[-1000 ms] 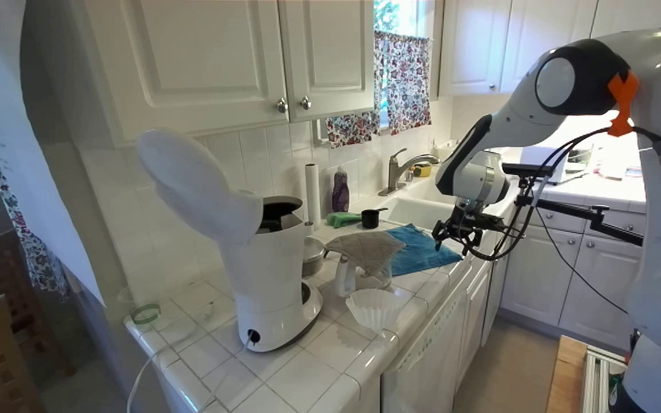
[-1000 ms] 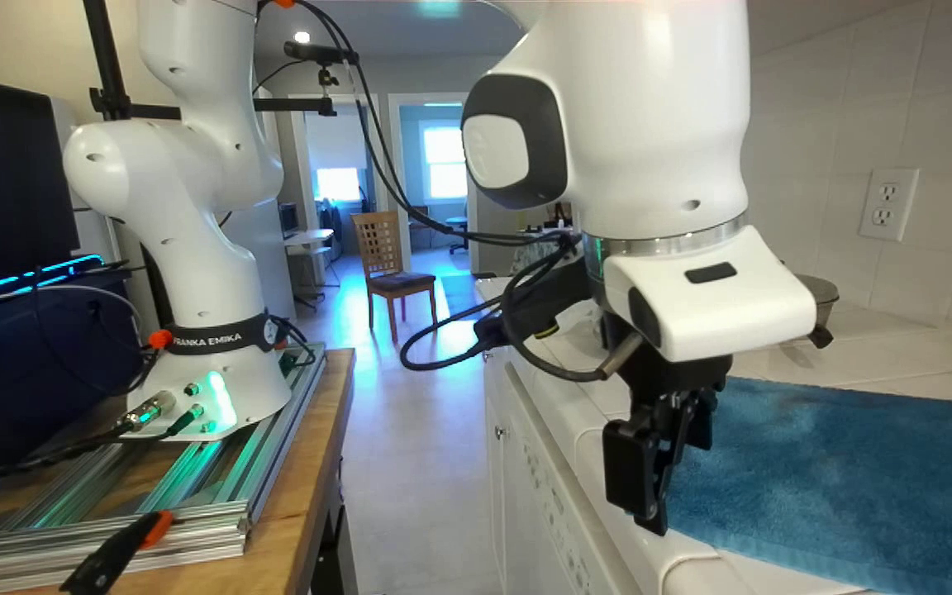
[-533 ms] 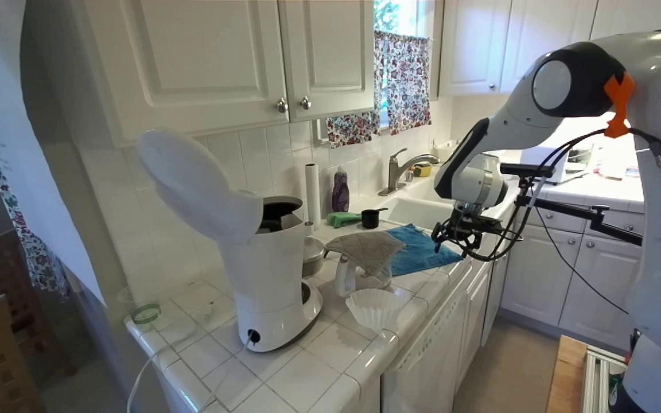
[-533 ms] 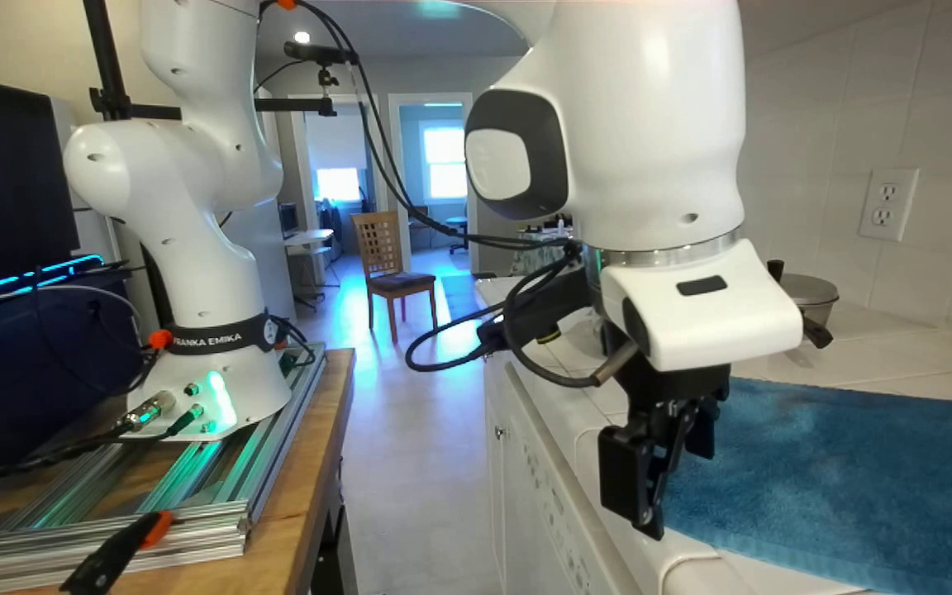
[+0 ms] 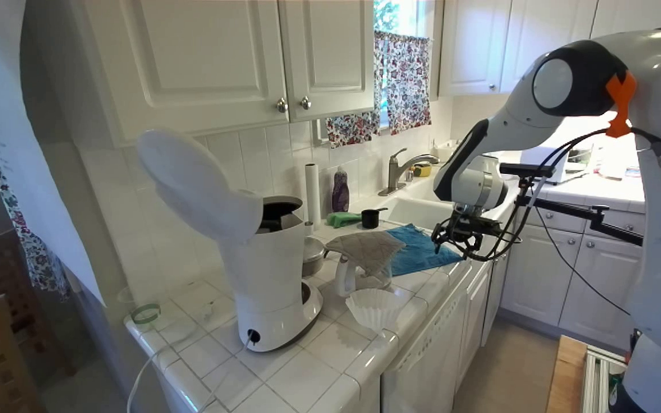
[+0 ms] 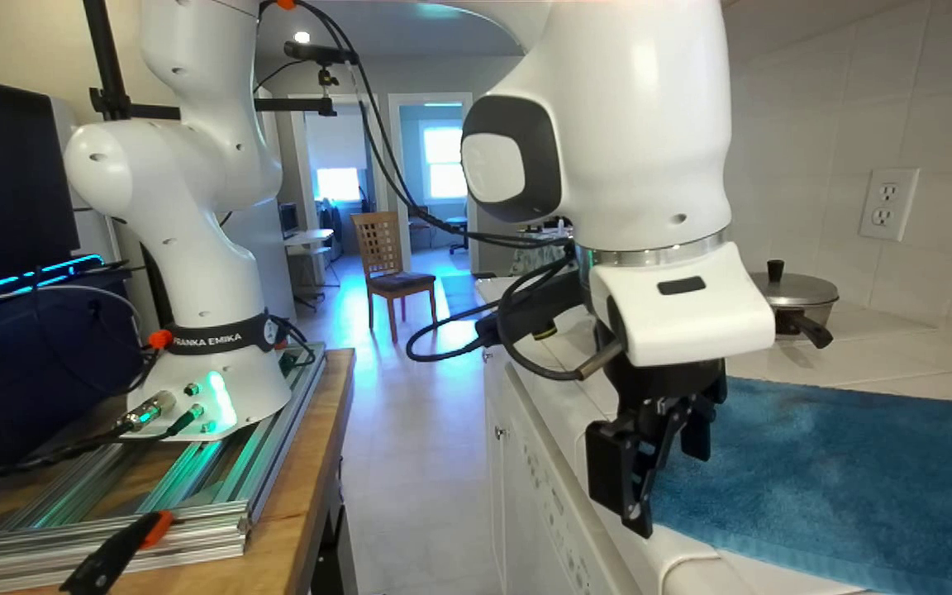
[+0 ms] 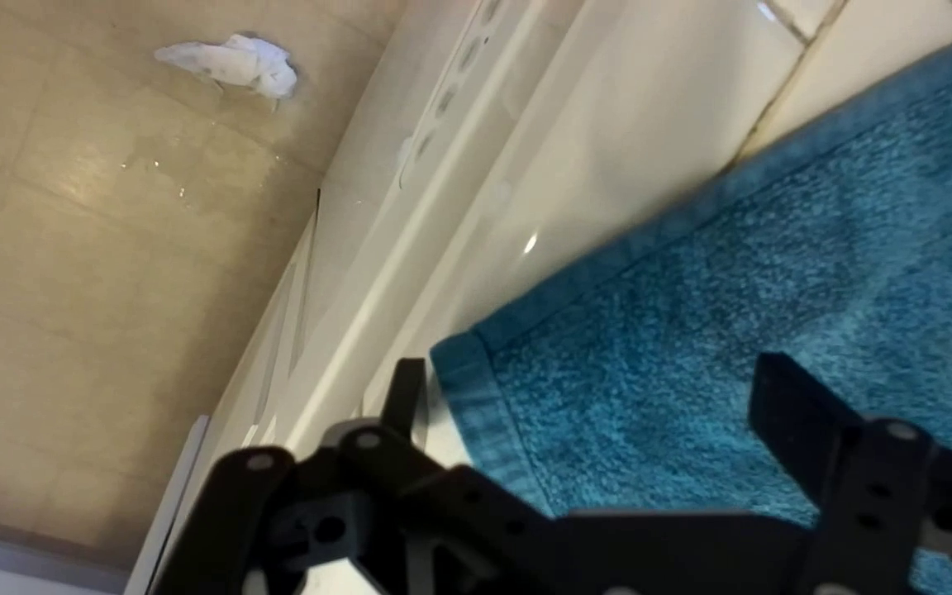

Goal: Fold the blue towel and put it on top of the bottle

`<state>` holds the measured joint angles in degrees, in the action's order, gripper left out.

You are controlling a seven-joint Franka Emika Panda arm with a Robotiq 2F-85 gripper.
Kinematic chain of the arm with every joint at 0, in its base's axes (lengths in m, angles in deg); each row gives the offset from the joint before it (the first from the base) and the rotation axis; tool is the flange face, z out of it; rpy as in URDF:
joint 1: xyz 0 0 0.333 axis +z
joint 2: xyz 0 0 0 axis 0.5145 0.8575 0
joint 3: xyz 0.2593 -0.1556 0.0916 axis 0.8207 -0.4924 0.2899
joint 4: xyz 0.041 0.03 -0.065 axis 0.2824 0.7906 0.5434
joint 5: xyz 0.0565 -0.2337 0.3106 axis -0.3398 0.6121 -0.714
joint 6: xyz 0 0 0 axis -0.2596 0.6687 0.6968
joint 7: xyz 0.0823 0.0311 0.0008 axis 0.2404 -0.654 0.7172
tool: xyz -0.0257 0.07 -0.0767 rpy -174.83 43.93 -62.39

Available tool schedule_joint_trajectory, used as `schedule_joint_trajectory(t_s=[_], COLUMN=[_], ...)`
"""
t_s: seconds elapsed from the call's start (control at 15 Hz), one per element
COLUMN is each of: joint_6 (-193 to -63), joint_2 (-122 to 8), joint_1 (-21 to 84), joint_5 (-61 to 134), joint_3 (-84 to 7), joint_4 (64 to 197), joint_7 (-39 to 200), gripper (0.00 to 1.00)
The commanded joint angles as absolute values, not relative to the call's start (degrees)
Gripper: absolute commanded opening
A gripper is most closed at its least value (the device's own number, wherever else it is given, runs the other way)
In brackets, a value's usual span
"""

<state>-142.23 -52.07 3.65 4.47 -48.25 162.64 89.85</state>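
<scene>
Jaws open; blue towel [image 7: 691, 322] points cornerwise at counter edge [image 7: 567, 202], long axis unclear.

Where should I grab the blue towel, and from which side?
I'd pinch the blue towel at its hemmed corner by the counter's edge, from above: it lies nearly flat, and in the wrist view the open gripper frames that corner.

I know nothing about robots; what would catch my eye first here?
Probably the white robot arm stretched over the tiled counter. Its black claw hangs open at a corner of the blue towel spread there. At the counter's near end in an exterior view, a white coffee maker sits with its lid tipped up.
</scene>
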Motion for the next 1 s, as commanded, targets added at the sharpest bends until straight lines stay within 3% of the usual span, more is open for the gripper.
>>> schedule_joint_trajectory(t_s=[0.0, 0.13, 0.33, 0.93], joint_6=[-143.2, -144.0, -145.3, -146.7], joint_2=[-53.6, -53.0, -52.7, -54.6], joint_1=[5.5, 5.9, 6.4, 7.9], joint_5=[6.9, 7.0, 7.3, 11.8], joint_3=[-49.7, -50.0, -50.4, -52.8], joint_4=[165.0, 164.9, 165.1, 166.8], joint_7=[85.3, 83.9, 82.1, 77.3], gripper=[1.0, 0.97, 0.7, 0.1])
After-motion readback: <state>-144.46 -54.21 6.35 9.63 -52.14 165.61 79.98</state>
